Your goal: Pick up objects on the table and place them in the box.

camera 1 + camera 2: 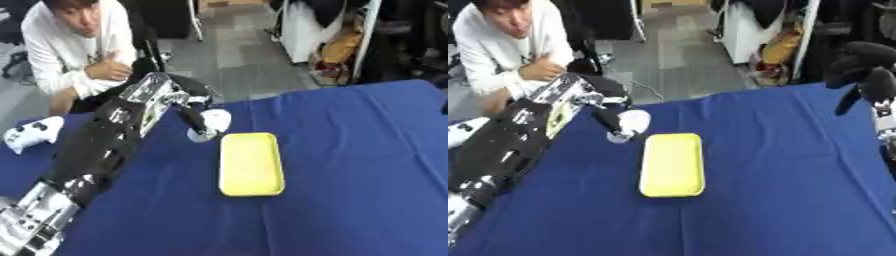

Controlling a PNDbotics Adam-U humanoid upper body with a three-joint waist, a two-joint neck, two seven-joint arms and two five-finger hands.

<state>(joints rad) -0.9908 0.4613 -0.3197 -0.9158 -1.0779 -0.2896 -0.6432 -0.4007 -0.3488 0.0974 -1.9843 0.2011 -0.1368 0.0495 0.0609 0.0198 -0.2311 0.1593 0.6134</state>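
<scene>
L hand [194, 116] curled round small white rounded object [214, 120], above blue-cloth worktop [350, 165]. Flat yellow rectangular tray [251, 164] just right of hand. R hand [868, 75] raised, fingers half open, empty.

Small white rounded object [213, 122], held in the curled fingers of the left hand [188, 107], just above the blue bench [350, 165]. Yellow rectangular box [251, 164] with rounded corners, shallow, lying flat, long side running away from the viewer, just beside and below the hand.
</scene>
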